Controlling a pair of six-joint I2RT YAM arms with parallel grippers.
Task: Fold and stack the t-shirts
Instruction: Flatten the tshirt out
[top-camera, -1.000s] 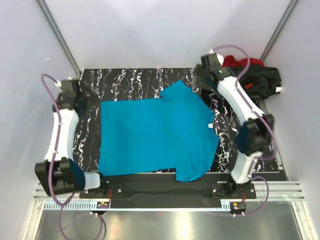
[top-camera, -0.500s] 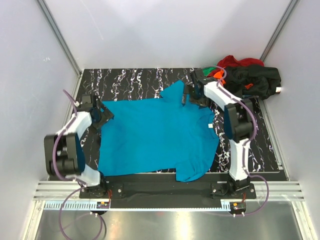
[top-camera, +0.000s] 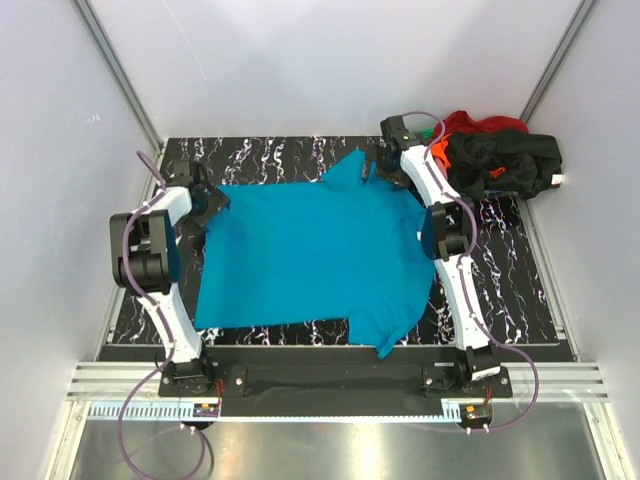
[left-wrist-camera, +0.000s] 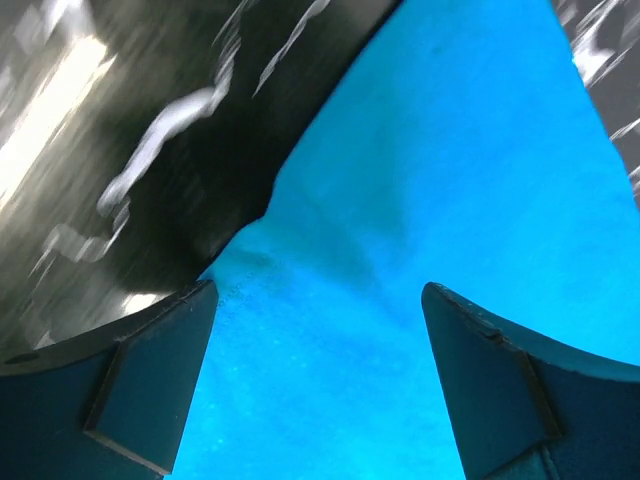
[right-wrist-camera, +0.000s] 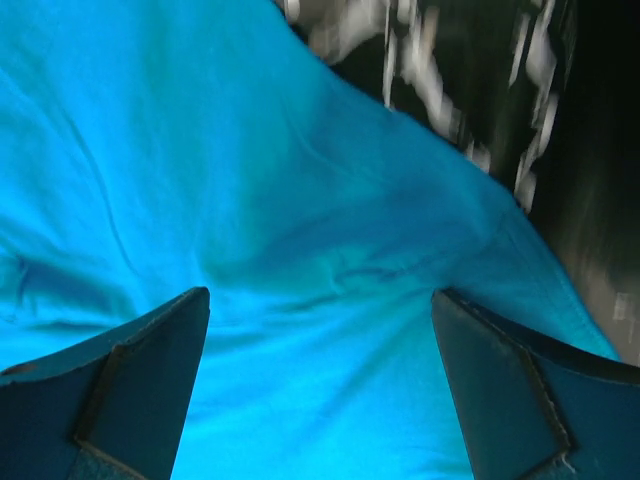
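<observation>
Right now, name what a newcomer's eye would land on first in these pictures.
The bright teal-blue t-shirt lies spread flat across the middle of the black marbled table. The left gripper and right gripper sit at the two ends of its far edge, fingers apart over the cloth. A heap of black, red and orange shirts lies at the table's far right corner.

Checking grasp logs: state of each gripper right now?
Left gripper: open, fingers apart over the shirt.
Right gripper: open, fingers apart over the shirt.
</observation>
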